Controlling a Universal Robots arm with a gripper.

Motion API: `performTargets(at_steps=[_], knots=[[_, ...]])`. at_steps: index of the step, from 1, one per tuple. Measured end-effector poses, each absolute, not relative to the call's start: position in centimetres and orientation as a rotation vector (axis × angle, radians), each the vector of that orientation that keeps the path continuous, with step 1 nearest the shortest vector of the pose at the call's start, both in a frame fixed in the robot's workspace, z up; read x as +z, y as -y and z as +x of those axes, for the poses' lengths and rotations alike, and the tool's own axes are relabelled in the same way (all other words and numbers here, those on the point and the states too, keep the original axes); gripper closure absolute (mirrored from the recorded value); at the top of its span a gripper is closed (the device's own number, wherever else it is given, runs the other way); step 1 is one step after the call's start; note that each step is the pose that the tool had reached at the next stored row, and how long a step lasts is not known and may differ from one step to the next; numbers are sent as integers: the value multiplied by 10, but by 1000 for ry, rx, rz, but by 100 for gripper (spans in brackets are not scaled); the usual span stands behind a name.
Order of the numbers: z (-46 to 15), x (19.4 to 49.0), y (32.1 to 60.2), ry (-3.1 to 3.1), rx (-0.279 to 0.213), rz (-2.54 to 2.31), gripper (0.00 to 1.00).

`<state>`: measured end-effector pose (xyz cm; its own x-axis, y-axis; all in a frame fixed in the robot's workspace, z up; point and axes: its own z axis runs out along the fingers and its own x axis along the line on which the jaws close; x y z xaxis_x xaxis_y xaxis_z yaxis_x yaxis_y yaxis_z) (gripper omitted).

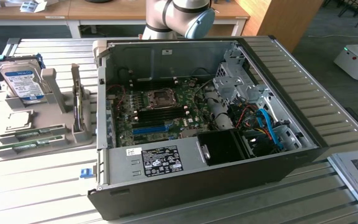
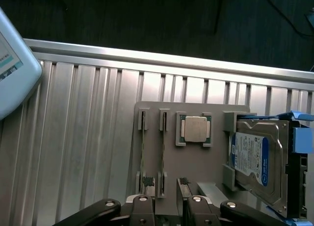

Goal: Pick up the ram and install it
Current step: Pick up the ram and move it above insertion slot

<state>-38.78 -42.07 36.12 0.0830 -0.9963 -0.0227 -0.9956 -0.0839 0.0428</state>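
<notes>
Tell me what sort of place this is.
Probably a robotics lab or workshop set up for computer assembly. An open computer case lies on a slatted metal table, a gray holder beside it keeps a hard drive and other parts, and a robot arm stands behind the case.

Bright, even light fell from overhead in the exterior view; the ribbed metal table (image 1: 36, 191) washed out almost to white at the exterior view's left; the open computer case (image 1: 166, 56) held soft shadow inside; in the wrist view the table's edge rail glared against a dark floor.
</notes>
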Motion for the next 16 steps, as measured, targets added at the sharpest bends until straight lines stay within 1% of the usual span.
performTargets(at_steps=[16], knots=[[-388, 339, 421, 2123, -72, 2292, 69]])
